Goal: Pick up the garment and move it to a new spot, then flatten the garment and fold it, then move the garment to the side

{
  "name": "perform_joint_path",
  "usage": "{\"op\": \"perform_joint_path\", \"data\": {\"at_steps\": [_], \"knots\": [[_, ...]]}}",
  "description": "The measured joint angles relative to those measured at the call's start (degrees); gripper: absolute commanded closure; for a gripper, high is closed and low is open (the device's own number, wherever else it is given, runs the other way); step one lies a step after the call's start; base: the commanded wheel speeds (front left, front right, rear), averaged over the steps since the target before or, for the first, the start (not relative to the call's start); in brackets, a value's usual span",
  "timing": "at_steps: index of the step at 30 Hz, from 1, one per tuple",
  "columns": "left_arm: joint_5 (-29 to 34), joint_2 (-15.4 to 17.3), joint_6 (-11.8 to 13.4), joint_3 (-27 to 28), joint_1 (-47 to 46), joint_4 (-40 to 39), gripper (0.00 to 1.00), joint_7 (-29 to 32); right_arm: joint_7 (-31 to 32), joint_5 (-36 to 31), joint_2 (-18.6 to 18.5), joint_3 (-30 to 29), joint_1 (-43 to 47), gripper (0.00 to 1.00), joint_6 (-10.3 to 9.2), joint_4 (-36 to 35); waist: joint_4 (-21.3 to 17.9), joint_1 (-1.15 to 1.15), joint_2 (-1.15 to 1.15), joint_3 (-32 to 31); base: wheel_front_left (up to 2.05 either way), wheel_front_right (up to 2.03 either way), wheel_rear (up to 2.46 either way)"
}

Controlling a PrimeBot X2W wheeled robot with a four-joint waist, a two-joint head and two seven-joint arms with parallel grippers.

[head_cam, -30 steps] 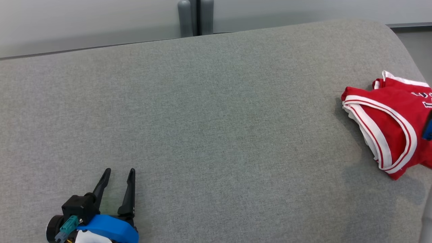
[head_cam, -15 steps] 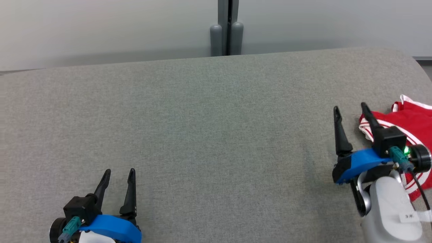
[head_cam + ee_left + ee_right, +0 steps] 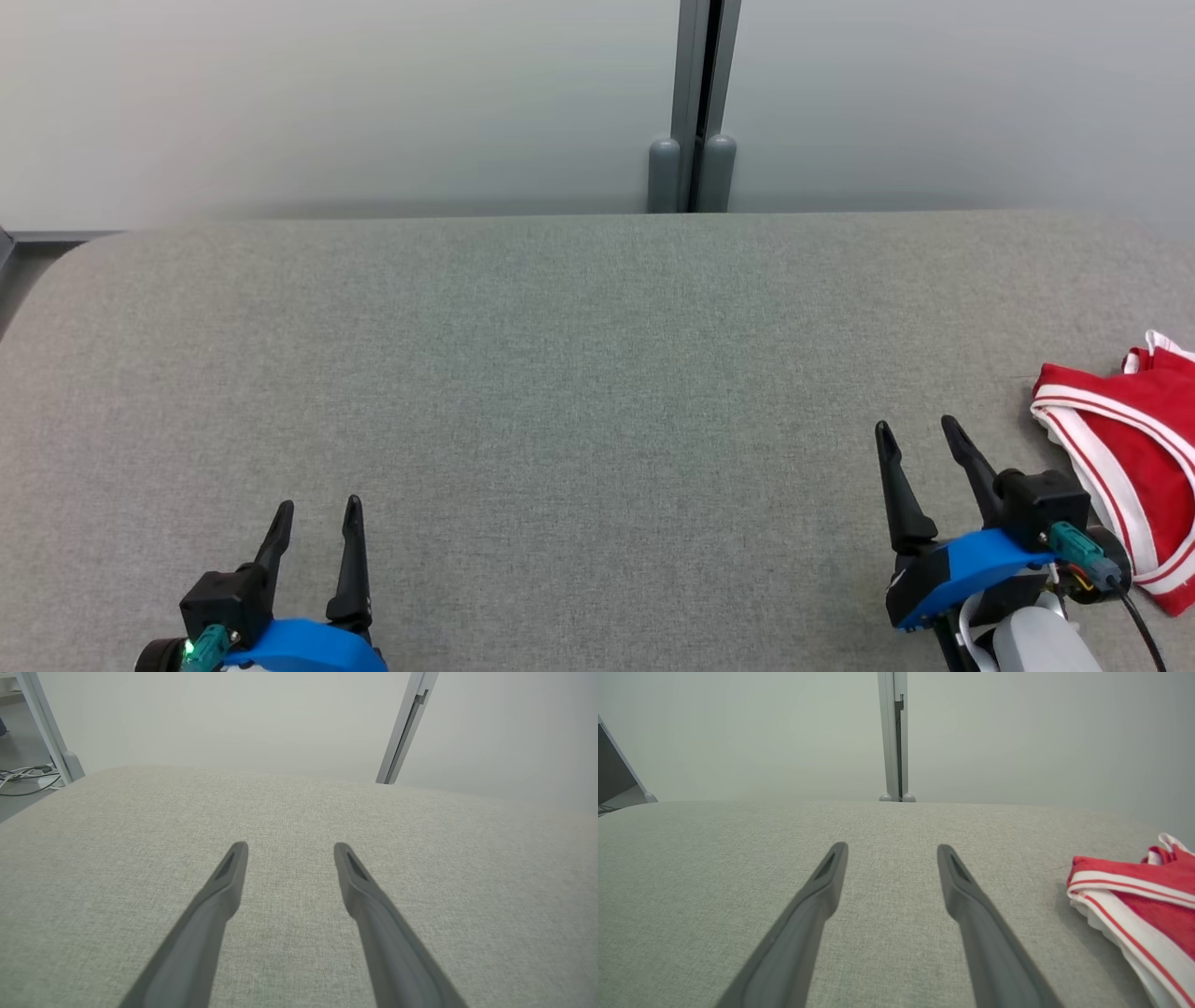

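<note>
Head view: a red garment (image 3: 1134,448) with white trim lies folded at the right edge of the grey counter (image 3: 560,373), just right of the right gripper (image 3: 916,425), which is spread wide and empty; the left gripper (image 3: 319,504), equally spread and empty, sits near left, well apart from it. Left wrist view: the left gripper's parted fingers (image 3: 224,891) point across grey fabric. Right wrist view: the garment (image 3: 1134,891) lies right of the parted fingers (image 3: 966,896), not touching.

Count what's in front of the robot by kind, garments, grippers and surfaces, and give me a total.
Garments: 1, red garment
Grippers: 2, left gripper and right gripper, both open
Surfaces: 1, grey padded surface
Total: 4
</note>
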Motion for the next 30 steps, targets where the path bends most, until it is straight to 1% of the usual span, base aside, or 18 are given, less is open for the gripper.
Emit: {"op": "perform_joint_path", "data": {"at_steps": [9,15,16,21,30], "knots": [[1.5,-2.0,0.0,3.1,1.9,-0.4,0.0,0.0,0.0,2.1,0.0,0.2,2.2,0.0,0.0,0.2,-0.1,0.0,0.0,-3.8,0.0,0.0,0.0],[-0.9,-2.5,0.0,3.4,2.7,-0.6,0.0,0.0,0.0,2.3,0.0,0.3,2.2,0.0,0.0,0.5,-0.3,0.0,0.0,-5.0,0.0,0.0,0.0],[-1.5,-2.5,0.0,3.1,2.8,-0.5,1.0,0.0,0.0,2.4,0.0,0.3,2.2,1.0,0.0,0.4,-0.3,0.0,0.0,-5.2,0.0,0.0,0.0],[-2.2,-2.7,0.0,3.4,4.2,1.5,1.0,0.7,0.8,2.8,0.4,0.2,3.5,1.0,0.0,2.6,-0.3,0.01,0.0,-5.2,0.0,0.0,0.0],[-11.5,-2.7,0.0,3.9,4.2,0.4,1.0,3.4,3.6,13.1,0.4,-0.8,3.6,1.0,-0.01,1.3,-0.4,0.0,0.0,-5.1,0.0,0.0,0.0]]}}
